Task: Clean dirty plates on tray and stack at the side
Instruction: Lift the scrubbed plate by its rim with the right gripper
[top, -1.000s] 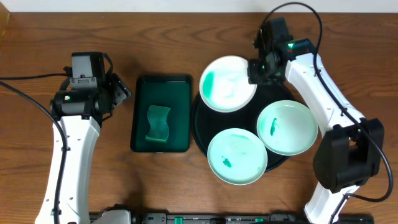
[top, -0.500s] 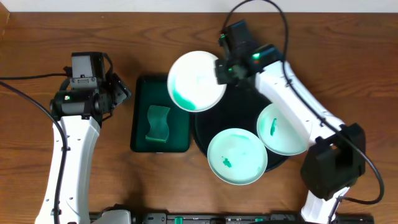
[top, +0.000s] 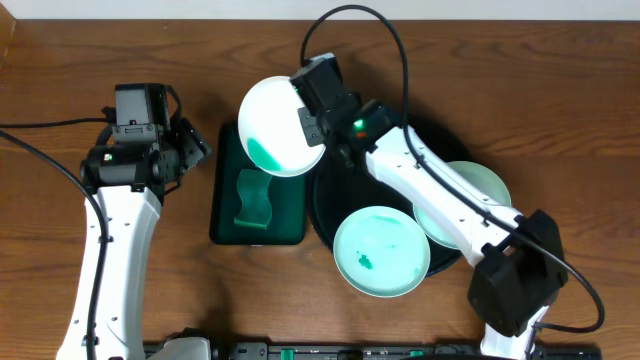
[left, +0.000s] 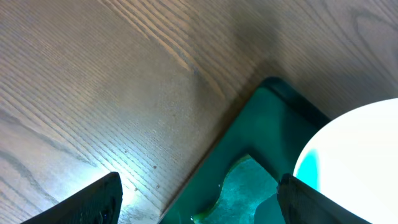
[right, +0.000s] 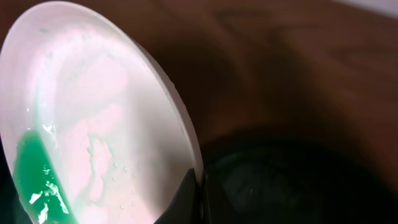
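My right gripper (top: 314, 118) is shut on the rim of a white plate (top: 275, 125) with a green smear and holds it tilted above the upper right corner of the small green tray. The right wrist view shows this plate (right: 93, 124) clamped at its edge by the fingers (right: 198, 199). It also shows at the right edge of the left wrist view (left: 360, 149). Two more plates (top: 381, 250) (top: 480, 190) with green marks lie on the round black tray (top: 325, 195). My left gripper (left: 199, 199) is open and empty above the table, left of the green tray.
A dark green rectangular tray (top: 258, 183) holds a green sponge (top: 253, 196); both show in the left wrist view, the tray (left: 261, 124) and the sponge (left: 242, 186). The right arm stretches across the black tray.
My right gripper has carried the smeared plate left, off the black tray and over the green tray's corner. The left arm has not moved.
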